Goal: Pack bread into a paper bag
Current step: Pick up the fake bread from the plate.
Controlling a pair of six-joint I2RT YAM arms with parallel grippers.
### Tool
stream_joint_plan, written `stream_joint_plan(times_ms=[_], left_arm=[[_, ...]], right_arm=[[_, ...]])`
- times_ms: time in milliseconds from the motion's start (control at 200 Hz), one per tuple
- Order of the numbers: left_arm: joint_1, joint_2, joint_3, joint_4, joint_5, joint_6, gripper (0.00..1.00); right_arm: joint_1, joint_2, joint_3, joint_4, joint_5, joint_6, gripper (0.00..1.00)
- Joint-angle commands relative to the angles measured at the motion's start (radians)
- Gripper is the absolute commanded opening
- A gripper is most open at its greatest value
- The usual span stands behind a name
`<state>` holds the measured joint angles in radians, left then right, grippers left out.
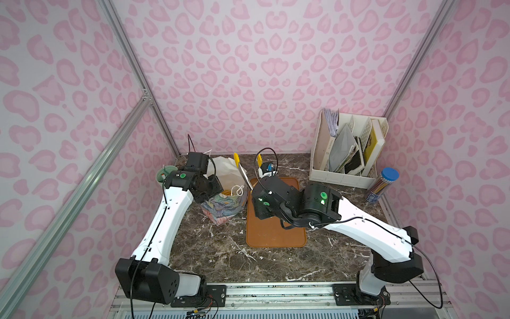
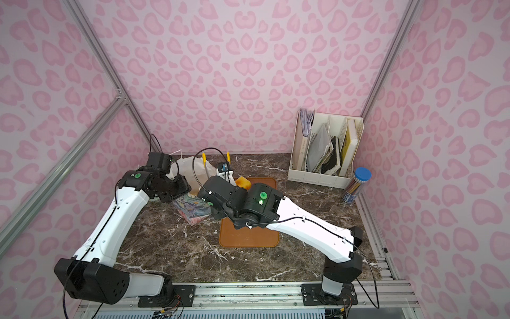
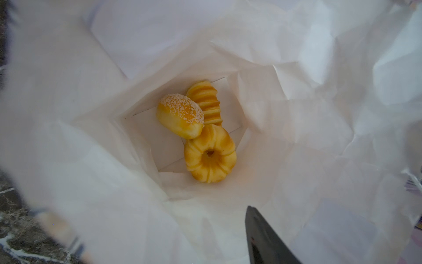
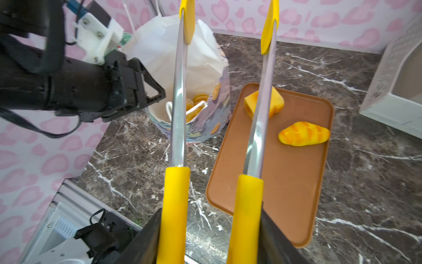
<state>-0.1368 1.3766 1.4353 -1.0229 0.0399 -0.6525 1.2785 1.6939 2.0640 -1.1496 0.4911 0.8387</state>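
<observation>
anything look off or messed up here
The paper bag is badly crumpled, its white walls creased and its mouth pulled out of square. Nothing has spilled: three buns lie inside it, and the square loaf and croissant sit on the tray.

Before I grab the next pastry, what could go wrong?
One arm of the tongs hangs over the mouth of the paper bag; swinging toward the tray could snag its rim and tip it. The glossy square loaf might slip between the smooth blades. The croissant lies close and could get nudged.
</observation>
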Motion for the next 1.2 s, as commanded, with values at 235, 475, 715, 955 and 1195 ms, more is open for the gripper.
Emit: stream_joint_plan(times_ms=[235,475,715,955,1195], left_arm=[[-0.001,0.013,0.012,0.001,0.001,0.008,0.59],[0.000,0.015,0.012,-0.009,-0.003,0.008,0.59],[0.000,0.008,0.009,-0.018,-0.009,0.004,0.59],[-0.001,0.004,0.000,-0.022,-0.017,-0.001,0.59],[-0.001,-0.004,-0.012,-0.024,-0.024,-0.004,0.59]], right_arm=[[-0.056,-0.163,-0.369,0.134,-0.030,0.082,0.61],[-0.121,-0.190,-0.568,0.270,-0.124,0.055,0.64],[-0.184,-0.121,-0.628,0.336,-0.181,0.017,0.65],[-0.232,-0.002,-0.562,0.337,-0.252,-0.072,0.65],[-0.252,0.063,-0.539,0.350,-0.286,-0.107,0.65]])
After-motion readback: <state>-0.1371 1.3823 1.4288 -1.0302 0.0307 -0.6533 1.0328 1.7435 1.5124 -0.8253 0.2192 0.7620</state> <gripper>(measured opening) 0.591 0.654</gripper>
